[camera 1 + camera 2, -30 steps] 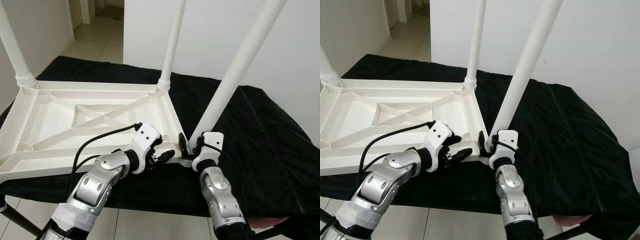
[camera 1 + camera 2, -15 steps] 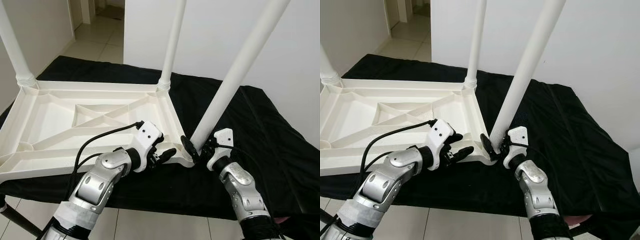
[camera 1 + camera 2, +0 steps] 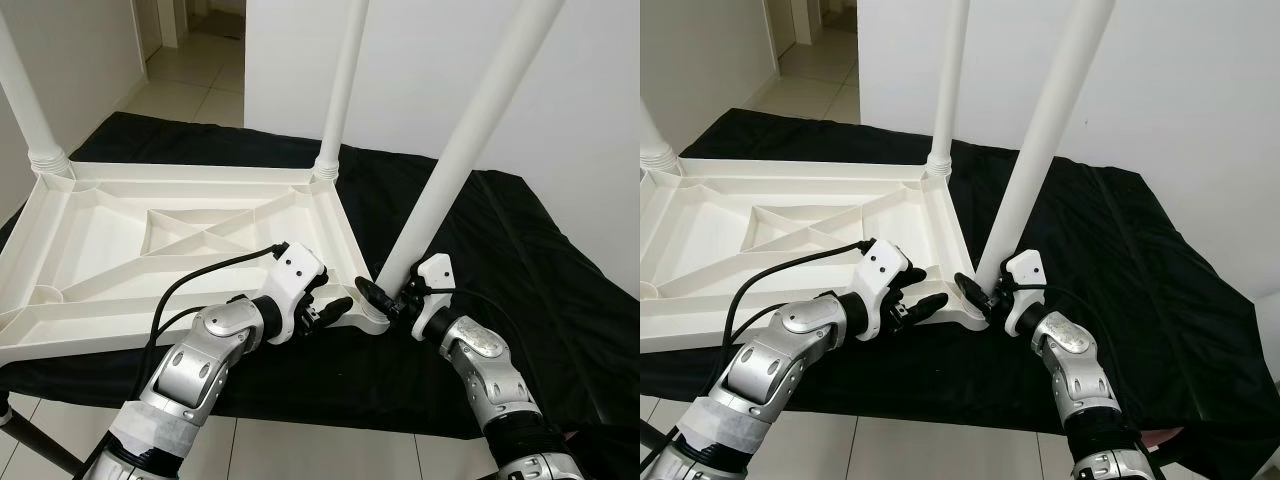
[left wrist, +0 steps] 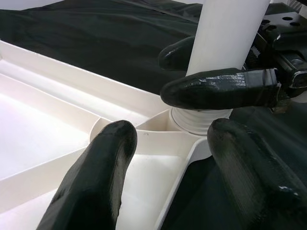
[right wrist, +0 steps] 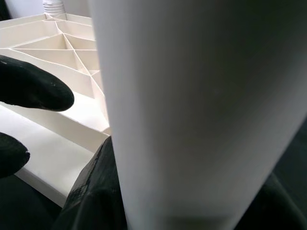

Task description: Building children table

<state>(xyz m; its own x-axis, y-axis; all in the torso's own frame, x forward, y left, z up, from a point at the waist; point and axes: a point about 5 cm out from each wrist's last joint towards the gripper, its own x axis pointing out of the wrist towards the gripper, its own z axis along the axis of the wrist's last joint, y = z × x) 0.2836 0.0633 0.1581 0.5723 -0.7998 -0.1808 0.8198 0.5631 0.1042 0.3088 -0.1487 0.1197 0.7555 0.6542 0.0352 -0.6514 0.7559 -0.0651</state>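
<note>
Left eye view, right gripper (image 3: 385,298) clasping table leg (image 3: 455,165)

The white plastic children's table (image 3: 190,240) lies upside down on a black cloth, ribbed underside facing up with diagonal braces crossing the middle. Three round white legs stand in its corner sockets. The far left leg (image 3: 28,100) and the far right leg (image 3: 340,90) rise upright. The near right leg (image 3: 465,140) leans, its threaded foot seated in the corner socket (image 4: 192,120).

Both silver arms forward, left tool (image 3: 330,305) spread open, right tool (image 3: 385,297) clamped shut.
</note>
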